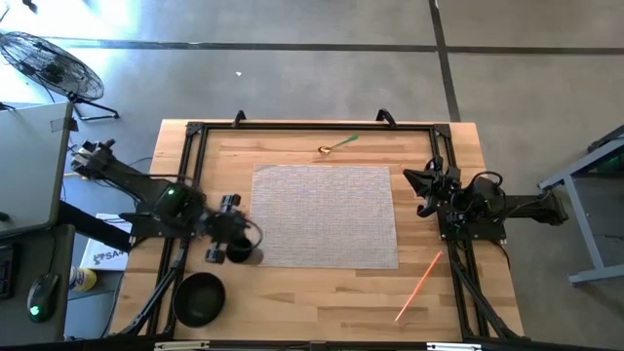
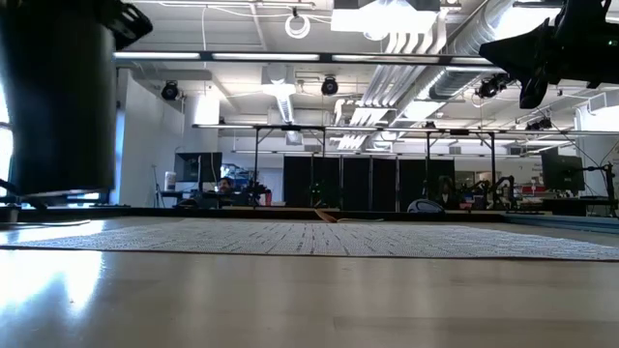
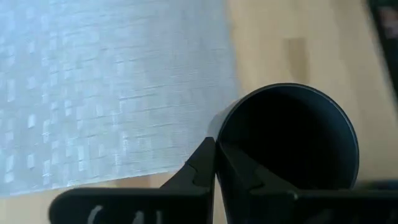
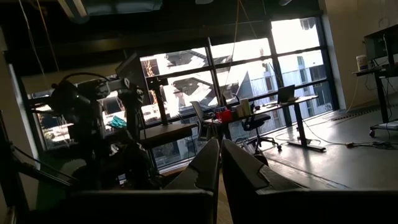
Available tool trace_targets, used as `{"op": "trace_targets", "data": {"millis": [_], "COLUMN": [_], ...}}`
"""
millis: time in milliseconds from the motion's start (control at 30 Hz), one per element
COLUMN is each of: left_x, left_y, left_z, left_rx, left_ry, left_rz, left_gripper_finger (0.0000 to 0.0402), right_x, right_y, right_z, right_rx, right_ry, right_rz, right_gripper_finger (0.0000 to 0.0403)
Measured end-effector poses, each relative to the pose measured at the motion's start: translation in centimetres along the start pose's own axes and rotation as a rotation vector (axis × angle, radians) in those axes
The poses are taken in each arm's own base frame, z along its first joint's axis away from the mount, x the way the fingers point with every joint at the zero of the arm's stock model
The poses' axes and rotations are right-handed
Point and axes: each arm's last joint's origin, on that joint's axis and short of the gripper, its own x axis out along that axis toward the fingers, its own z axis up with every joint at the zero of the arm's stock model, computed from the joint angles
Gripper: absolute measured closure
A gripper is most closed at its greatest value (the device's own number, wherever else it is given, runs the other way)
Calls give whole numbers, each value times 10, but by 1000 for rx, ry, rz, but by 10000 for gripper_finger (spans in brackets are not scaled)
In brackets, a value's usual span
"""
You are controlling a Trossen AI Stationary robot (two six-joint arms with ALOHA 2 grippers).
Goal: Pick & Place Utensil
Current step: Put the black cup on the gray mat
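A dark cup point(image 3: 289, 140) hangs over the near left corner of the woven placemat point(image 1: 327, 214), with my left gripper point(image 3: 216, 163) shut on its rim. In the low view the cup point(image 2: 58, 97) stands tall at the left, its bottom above the tabletop. A green-handled spoon point(image 1: 337, 144) lies on the wood beyond the mat's far edge. Near the table's right front, a thin orange stick point(image 1: 419, 288) rests flat. My right gripper point(image 1: 417, 187) waits shut, raised over the table's right side. My left gripper pinches the cup's rim point(image 3: 219, 134), with one finger inside the cup and one outside against its wall. The fingers come slanting down from the table's left. The cup hangs upright, mouth up, clear of the table.
A black bowl point(image 1: 200, 297) sits on the wood at the near left corner. A black metal frame point(image 1: 312, 125) runs along the table's far, left and right edges. The placemat's surface is bare.
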Motion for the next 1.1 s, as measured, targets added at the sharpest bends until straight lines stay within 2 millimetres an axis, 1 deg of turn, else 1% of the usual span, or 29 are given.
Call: {"op": "trace_targets", "data": {"millis": [233,400,533,633,767,833,900,1100], "left_x": [29,46,51,51,51,51,51,50], "left_y": [25,42,51,54,54,54,54,55], "left_z": [14,19,24,25,26,27,28,28], "left_rx": [-8,-39,-59,-58,-60,-58,-57,-73], "left_ry": [76,108,81,72,62,52,41,35], "left_rz": [-42,-10,-45,-97,-100,-102,-103,-76], "left_gripper_finger": [396,396,396,396,394,382,360,268], "right_x": [0,0,0,0,0,0,0,0], "right_y": [0,0,0,0,0,0,0,0], "right_z": [-1,-1,-1,-1,-2,-2,-2,-2], "right_rx": [-4,-5,-5,-6,-6,-7,-7,-7], "right_ry": [10,13,13,14,16,17,17,17], "right_rz": [-2,-2,-2,-2,-2,-3,-2,-2], "right_gripper_finger": [391,391,391,391,391,391,391,391]}}
